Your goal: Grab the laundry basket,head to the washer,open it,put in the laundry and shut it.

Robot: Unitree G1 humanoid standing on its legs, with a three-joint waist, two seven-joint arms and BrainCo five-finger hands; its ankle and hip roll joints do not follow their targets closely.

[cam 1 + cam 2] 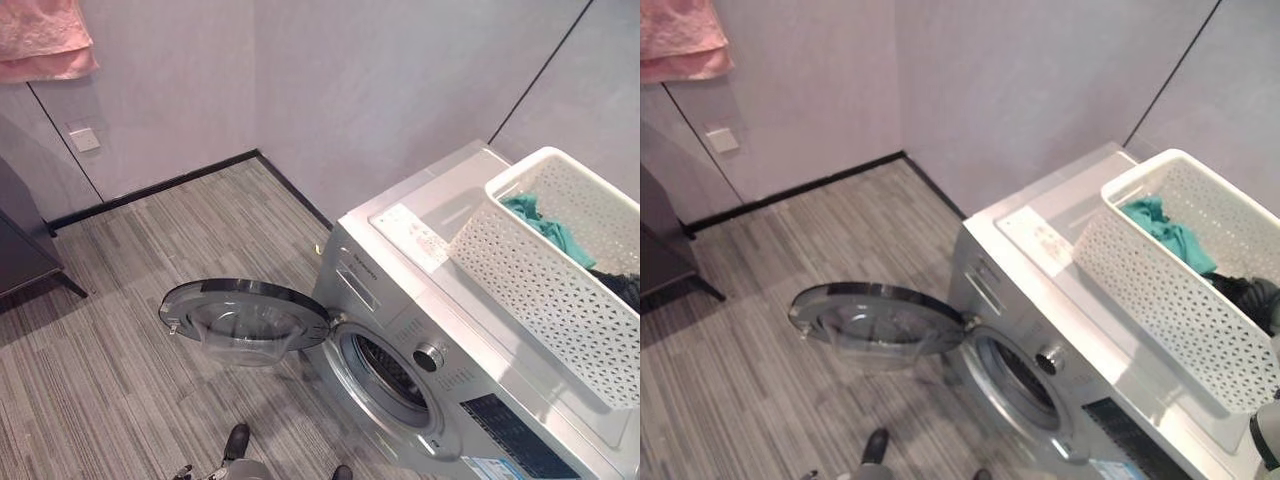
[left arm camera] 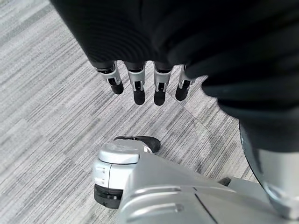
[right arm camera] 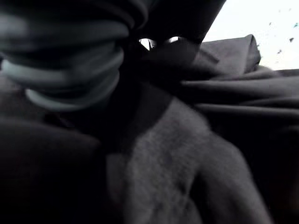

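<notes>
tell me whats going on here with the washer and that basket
The washer stands with its round door swung wide open. A white laundry basket sits on its top, holding teal clothing and dark clothing. The right hand is down among the dark clothing, fingers hidden. The left hand hangs open above the floor, holding nothing.

Left hand (image 2: 145, 88): hanging, fingers straight and relaxed, holding nothing. Right hand (image 3: 65, 60): fingers hidden among dark cloth; state undetermined.
</notes>
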